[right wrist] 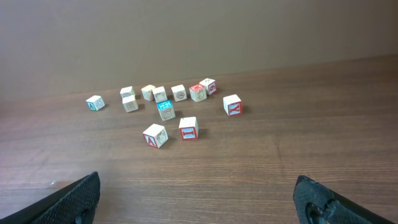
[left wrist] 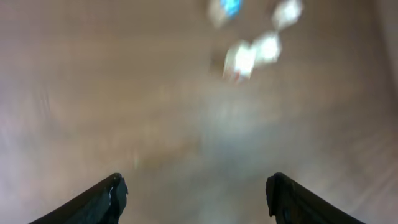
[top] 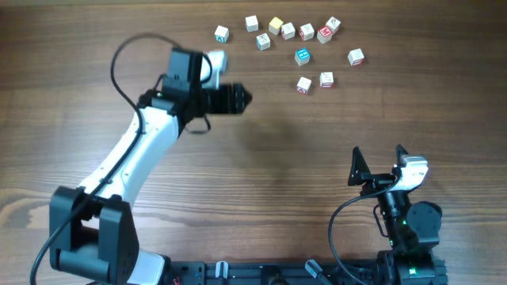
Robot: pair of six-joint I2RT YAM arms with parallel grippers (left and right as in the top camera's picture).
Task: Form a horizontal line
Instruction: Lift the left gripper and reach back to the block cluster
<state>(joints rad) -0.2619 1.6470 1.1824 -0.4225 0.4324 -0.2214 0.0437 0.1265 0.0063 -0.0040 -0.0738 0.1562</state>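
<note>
Small pale wooden letter cubes lie scattered at the far side of the table. Several of them form a loose horizontal line [top: 306,32], with a red-faced cube [top: 324,34] near its right end; in the right wrist view this row [right wrist: 179,93] is far ahead. Two red-lettered cubes [top: 304,85] [top: 326,79] sit nearer, with a blue-topped cube [top: 302,56] behind them. My left gripper [top: 242,99] hovers left of that pair, open and empty. The left wrist view is motion-blurred, with the left gripper [left wrist: 196,193] spread wide and blurred cubes [left wrist: 239,60] ahead. My right gripper [top: 379,161] [right wrist: 199,193] stands open at the near right.
Single cubes lie apart at the far left [top: 221,33] and far right [top: 356,56] of the group. The left arm's white link [top: 135,150] crosses the left half of the bare wooden table [top: 277,158].
</note>
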